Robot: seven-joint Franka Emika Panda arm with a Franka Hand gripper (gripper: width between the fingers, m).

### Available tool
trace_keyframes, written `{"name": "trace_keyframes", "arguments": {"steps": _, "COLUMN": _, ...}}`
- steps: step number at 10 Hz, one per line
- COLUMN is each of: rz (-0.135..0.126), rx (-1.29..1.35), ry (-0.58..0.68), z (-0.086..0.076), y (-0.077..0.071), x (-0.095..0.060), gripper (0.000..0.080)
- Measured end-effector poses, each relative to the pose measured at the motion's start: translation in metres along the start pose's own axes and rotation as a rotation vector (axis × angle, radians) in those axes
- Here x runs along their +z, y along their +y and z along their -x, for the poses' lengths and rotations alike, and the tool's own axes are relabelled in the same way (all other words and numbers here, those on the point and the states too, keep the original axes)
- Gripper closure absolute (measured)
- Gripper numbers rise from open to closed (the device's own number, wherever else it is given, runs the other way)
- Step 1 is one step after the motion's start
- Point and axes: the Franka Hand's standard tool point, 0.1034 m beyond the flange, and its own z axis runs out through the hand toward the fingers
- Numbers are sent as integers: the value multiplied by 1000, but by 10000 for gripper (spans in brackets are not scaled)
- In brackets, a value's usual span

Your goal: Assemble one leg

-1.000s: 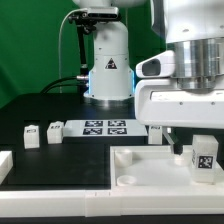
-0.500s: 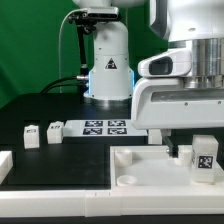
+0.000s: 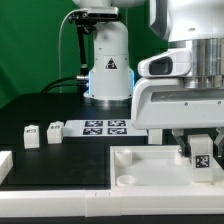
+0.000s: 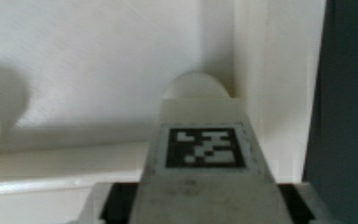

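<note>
The leg (image 3: 201, 150) is sitting between my fingers, its long axis pointing straight out from my gripper (image 4: 204, 204), which is clamping its sides. The white panel (image 3: 150, 166) is lying just beyond its tip. Compared with a second ago, my gripper is no higher, but has closed on the leg.

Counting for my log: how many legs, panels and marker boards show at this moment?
Legs: 3 (two lying free at the exterior view's left, one leg in the tool)
Panel: 1
Marker board: 1
Total: 5
A white block at the marker board's end on the exterior view's right is too hidden to classify.
</note>
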Motion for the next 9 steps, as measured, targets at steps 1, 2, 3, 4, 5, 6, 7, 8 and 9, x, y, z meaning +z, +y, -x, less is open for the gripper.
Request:
{"name": "trace_keyframes", "arguments": {"steps": 1, "rz": 0, "rx": 24, "ry": 0, "z": 0, "y": 0, "x": 0, "gripper": 510}}
{"name": "trace_keyframes", "arguments": {"steps": 2, "rz": 0, "rx": 78, "ry": 0, "z": 0, "y": 0, "x": 0, "gripper": 510}}
{"name": "trace_keyframes", "arguments": {"steps": 3, "rz": -9, "rx": 266, "ry": 2, "z": 0, "y": 2, "x": 0, "gripper": 510}}
{"name": "trace_keyframes", "arguments": {"steps": 4, "rz": -12, "rx": 456, "ry": -2, "z": 1, "y": 1, "x": 1, "gripper": 510}}
{"name": "trace_keyframes", "arguments": {"steps": 5, "rz": -6, "rx": 596, "ry": -7, "z": 3, "y": 1, "x": 1, "gripper": 510}}
{"name": "trace_keyframes", "arguments": {"steps": 6, "rz": -5, "rx": 720, "ry": -9, "z": 3, "y": 0, "x": 1, "gripper": 509}}
{"name": "trace_keyframes", "arguments": {"steps": 7, "rz": -3, "rx": 866, "ry": -11, "z": 4, "y": 0, "x": 1, "gripper": 509}}
{"name": "trace_keyframes", "arguments": {"steps": 8, "rz": -7, "rx": 990, "ry": -16, "z": 4, "y": 1, "x": 1, "gripper": 509}}
{"name": "trace_keyframes", "arguments": {"steps": 9, "rz": -11, "rx": 1104, "ry": -21, "z": 4, "y": 1, "x": 1, "gripper": 509}}
